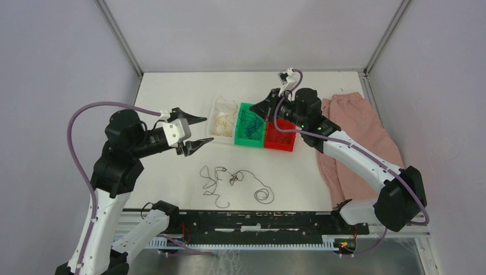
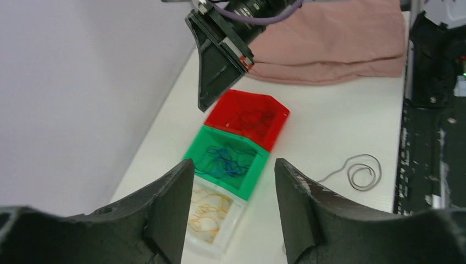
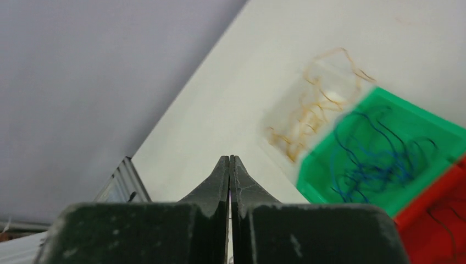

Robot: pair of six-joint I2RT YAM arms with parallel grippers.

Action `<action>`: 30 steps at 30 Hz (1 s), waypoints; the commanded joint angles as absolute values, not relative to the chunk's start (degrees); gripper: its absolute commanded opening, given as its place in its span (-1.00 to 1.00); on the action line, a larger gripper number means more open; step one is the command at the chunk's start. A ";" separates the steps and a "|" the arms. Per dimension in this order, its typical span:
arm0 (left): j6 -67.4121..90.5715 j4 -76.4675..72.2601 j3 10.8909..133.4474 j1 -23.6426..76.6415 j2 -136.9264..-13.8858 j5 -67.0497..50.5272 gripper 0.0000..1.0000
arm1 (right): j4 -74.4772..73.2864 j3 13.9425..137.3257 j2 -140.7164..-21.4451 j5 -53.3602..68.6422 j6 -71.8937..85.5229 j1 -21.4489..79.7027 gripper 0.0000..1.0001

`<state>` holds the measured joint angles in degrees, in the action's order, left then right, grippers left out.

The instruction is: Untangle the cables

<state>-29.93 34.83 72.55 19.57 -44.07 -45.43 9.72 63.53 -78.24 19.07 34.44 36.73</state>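
Note:
A tangle of thin dark cables (image 1: 224, 179) lies on the white table in front of the bins, with a loose coil (image 1: 264, 195) at its right; the coil also shows in the left wrist view (image 2: 361, 172). Blue strands (image 2: 226, 159) lie in the green bin (image 1: 241, 112), yellow-tan strands (image 2: 204, 212) in the clear bin (image 1: 217, 109), dark strands in the red bin (image 1: 279, 146). My left gripper (image 1: 198, 132) is open and empty, in the air left of the bins. My right gripper (image 1: 265, 107) is shut above the green and red bins; nothing shows between its jaws (image 3: 229, 160).
A pink cloth (image 1: 355, 134) lies at the right side of the table, behind the right arm. The three bins stand in a row at mid-table. A black rail (image 1: 246, 220) runs along the near edge. Grey walls close in left, right and back.

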 commanded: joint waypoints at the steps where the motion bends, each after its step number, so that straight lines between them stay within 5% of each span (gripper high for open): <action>1: -35.39 41.39 73.13 19.29 -45.66 -49.93 0.28 | 12.25 57.66 -72.24 12.85 38.39 31.75 -0.99; 6: -36.80 42.08 74.32 19.25 -46.78 -50.68 -0.25 | 12.89 56.15 -70.33 15.90 38.91 26.22 -0.98; 8: -37.39 42.88 73.91 19.25 -46.34 -49.05 -0.24 | 13.06 56.92 -70.83 20.41 35.84 26.86 -0.64; 13: -27.86 42.20 70.80 19.20 -45.92 -34.57 -0.02 | 3.43 61.12 -74.83 21.97 19.49 36.52 -0.05; 19: -23.83 36.21 66.62 17.48 -47.93 -6.91 0.44 | -5.11 68.21 -86.51 20.05 8.08 49.63 0.33; 26: -16.67 41.78 75.98 1.89 -60.57 -8.03 0.91 | -10.57 78.46 -101.91 15.55 6.47 61.13 0.48; 30: -15.97 39.91 77.03 -4.73 -62.48 -12.48 0.97 | -15.62 86.14 -110.79 12.30 12.90 63.51 0.49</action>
